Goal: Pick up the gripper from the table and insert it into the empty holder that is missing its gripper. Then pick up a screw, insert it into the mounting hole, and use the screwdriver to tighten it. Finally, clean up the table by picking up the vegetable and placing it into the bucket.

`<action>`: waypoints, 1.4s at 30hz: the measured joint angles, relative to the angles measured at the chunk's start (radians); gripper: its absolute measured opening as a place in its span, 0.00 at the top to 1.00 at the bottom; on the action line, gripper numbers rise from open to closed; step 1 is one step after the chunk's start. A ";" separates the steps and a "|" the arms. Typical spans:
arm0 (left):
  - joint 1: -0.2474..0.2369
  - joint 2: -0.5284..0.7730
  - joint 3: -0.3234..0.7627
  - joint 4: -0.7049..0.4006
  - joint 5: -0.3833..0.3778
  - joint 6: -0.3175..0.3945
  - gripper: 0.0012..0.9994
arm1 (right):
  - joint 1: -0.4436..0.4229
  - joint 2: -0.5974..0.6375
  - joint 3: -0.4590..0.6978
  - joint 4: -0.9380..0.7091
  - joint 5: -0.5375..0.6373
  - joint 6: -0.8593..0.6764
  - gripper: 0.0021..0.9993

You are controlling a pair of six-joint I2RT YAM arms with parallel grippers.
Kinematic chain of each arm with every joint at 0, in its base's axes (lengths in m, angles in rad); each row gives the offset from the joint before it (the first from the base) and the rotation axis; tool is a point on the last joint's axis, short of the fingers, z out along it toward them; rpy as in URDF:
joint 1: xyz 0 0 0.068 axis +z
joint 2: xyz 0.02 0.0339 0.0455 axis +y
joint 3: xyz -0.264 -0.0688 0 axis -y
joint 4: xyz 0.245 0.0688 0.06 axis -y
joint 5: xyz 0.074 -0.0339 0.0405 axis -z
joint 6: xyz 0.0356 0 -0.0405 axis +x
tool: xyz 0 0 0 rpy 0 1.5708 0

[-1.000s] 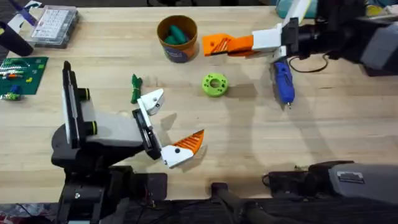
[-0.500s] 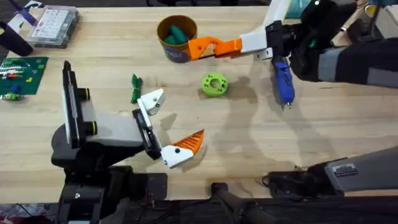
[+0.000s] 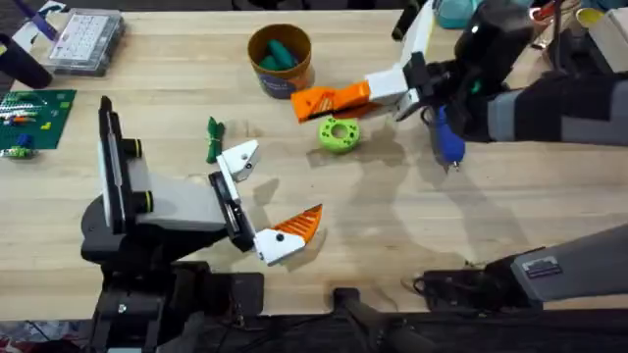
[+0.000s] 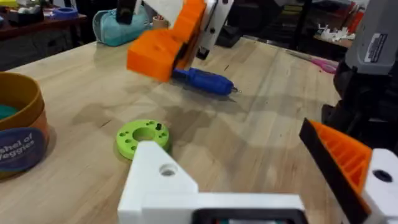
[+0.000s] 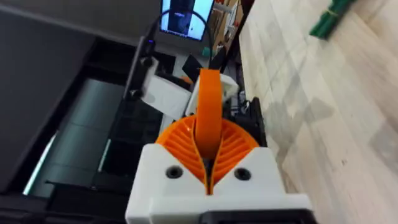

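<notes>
Light wood desk [image 3: 392, 226]: right tool [image 3: 316, 102], clenched on orange gripper [image 5: 209, 118], swung lower toward empty holder [image 3: 240, 157]. Insertion next.

pale wooden table [image 3: 392, 216], matt with visible grain. ribbed orange plastic gripper [image 3: 329, 100]. smooth white plastic holder [image 3: 239, 157]. glossy blue plastic screwdriver [image 3: 447, 137]. matt lime plastic ring [image 3: 340, 133].

This is a robotics workshop: a pale wooden bench [image 3: 392, 226], a green circuit board [image 3: 34, 116] and a clear box of small parts [image 3: 86, 39] at its edge, and a lit computer screen [image 5: 185, 17] beyond.
</notes>
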 joint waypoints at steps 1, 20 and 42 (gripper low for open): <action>0.000 0.000 0.000 0.000 0.000 0.000 0.01 | 0.001 0.008 -0.011 0.001 0.000 0.001 0.99; 0.000 0.000 0.000 0.000 0.000 0.000 0.01 | 0.082 0.095 -0.126 0.198 -0.001 0.063 0.99; 0.000 0.000 0.000 0.000 0.000 0.000 0.01 | 0.152 0.096 -0.126 0.338 -0.001 0.258 0.99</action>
